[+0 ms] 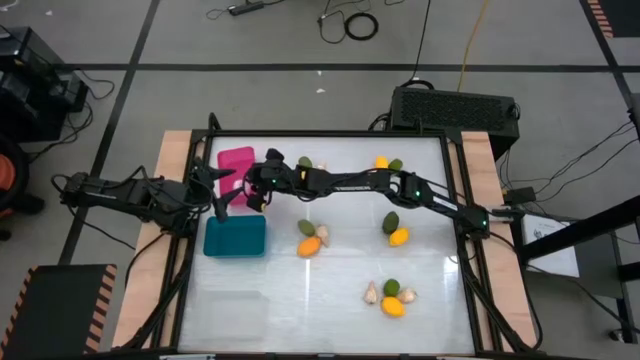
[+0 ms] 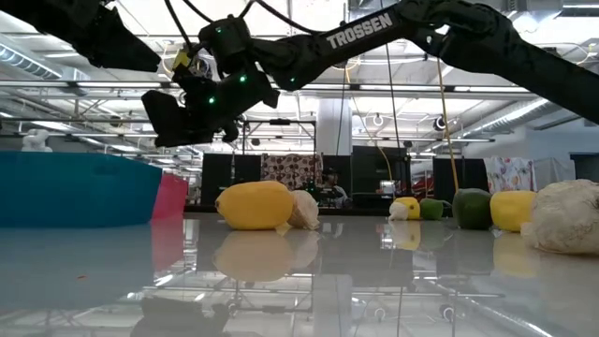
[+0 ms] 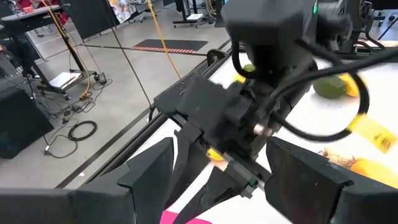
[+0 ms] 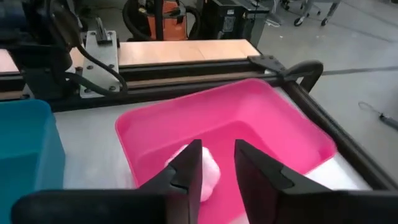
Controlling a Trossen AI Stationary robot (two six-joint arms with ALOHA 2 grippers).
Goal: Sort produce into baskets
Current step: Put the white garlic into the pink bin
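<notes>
My right gripper (image 4: 217, 149) hangs open over the bright pink bin (image 4: 273, 118) at the table's far left; it also shows in the high view (image 1: 250, 190). A pale garlic-like bulb (image 4: 210, 174) lies on the pink bin's floor, just below the fingers. My left gripper (image 1: 218, 195) is open and empty beside the pink bin, above the teal bin (image 1: 235, 238). In the left wrist view, the left gripper (image 3: 224, 152) faces the right arm's wrist. The other produce lies loose on the table.
A yellow-orange fruit with a pale bulb (image 1: 310, 242) lies mid-table. A green and a yellow fruit (image 1: 394, 228) lie to its right. A mixed cluster (image 1: 390, 296) lies near the front, and more items (image 1: 388, 163) lie at the far edge. The right arm (image 1: 350, 183) spans the table's far half.
</notes>
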